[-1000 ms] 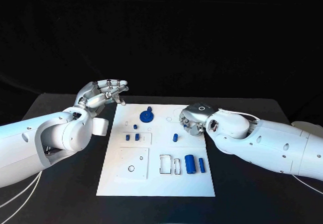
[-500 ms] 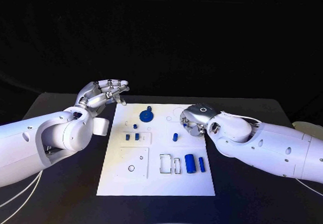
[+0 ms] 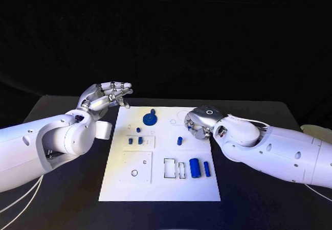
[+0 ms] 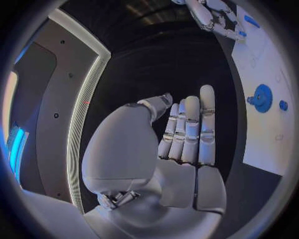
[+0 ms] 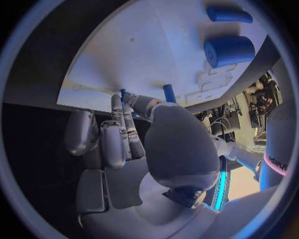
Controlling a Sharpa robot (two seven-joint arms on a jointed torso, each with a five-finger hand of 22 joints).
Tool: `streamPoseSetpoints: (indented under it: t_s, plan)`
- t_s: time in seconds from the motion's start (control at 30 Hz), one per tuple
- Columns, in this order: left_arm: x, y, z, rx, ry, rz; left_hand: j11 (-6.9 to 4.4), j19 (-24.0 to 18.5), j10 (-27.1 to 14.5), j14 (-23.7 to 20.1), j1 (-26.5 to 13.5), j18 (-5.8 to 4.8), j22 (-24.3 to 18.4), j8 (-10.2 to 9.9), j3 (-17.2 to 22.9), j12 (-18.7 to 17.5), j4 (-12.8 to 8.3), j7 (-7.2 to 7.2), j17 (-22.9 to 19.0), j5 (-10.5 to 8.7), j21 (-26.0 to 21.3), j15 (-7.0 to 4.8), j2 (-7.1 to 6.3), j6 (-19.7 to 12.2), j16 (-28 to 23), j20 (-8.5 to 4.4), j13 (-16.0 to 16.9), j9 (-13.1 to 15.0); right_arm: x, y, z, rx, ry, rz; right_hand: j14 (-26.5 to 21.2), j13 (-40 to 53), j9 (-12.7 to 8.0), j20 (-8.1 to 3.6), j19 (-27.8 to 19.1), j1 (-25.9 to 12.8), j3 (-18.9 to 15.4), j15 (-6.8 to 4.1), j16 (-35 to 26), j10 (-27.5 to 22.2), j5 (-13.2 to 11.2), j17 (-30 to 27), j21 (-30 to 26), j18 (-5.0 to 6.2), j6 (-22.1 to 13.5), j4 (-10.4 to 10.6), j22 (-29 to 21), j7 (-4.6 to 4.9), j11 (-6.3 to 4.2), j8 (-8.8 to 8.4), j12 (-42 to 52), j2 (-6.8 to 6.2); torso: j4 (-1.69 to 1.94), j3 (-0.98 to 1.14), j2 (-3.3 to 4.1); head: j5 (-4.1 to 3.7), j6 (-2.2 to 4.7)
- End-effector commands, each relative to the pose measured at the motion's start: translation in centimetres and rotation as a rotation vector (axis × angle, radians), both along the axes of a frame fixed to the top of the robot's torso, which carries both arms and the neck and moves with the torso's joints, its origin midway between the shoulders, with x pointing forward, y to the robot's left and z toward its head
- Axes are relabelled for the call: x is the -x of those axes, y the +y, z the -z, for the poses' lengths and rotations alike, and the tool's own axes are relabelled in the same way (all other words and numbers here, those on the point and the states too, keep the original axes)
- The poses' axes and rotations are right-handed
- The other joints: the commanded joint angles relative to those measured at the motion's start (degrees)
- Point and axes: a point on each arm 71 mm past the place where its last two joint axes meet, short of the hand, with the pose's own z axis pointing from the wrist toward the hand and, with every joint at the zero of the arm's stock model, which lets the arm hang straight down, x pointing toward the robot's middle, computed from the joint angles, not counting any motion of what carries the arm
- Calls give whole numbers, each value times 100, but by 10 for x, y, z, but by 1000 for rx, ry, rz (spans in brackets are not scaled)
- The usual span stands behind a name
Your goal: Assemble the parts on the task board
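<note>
Task board (image 3: 161,191) lies mid worktop (image 3: 265,211), white, w/ blue parts on it: a round disc part (image 3: 151,118) near the far edge, a small peg (image 3: 179,140) mid-board, two cylinders (image 3: 200,168) side by side toward the right edge. Right hand (image 3: 197,123) is low over the board's far right corner — fingers curled in; can't tell if it grips anything. Left hand (image 3: 106,95) is raised just off the board's far left corner, fingers together and straight, holding nothing.
</note>
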Motion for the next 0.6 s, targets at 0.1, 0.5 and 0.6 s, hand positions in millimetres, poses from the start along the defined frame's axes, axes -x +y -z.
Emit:
streamPoseSetpoints:
  t_s: [0.1,0.5,0.6]
  plan:
    - [0,0,-1,7,0,6,5,6,-48,-37,-51,78,-9,41,-2,-17,-44,-1,-8,12,-32,-8,-13,-42,12,43,0,7,3,-1,-6,-38,-23,-7,167,-17,13,-20,46,-39,19,-54,36,70,-22,7,40,-120,49,-15,257,-16,-9,34,19,13,-3,1,2,4,-8]
    - [0,1,0,6,-1,4,11,5,-80,-42,-59,79,-12,50,-6,-12,-53,4,-11,13,-36,-2,-16,-60,18,48,2,11,14,-6,-24,-124,-68,-19,168,-26,20,-21,79,-70,8,-55,40,83,-38,11,105,-135,55,-19,299,-22,-12,40,9,-9,-4,0,-2,15,-13]
    - [0,1,0,6,-1,3,11,5,-80,-42,-59,79,-12,50,-6,-12,-53,4,-11,13,-36,-2,-16,-60,18,48,2,11,20,-4,-30,-161,-79,-33,169,-27,22,-22,88,-72,7,-56,42,85,-37,13,121,-139,58,-22,309,-24,-14,42,7,-13,-4,-2,-1,21,-10]
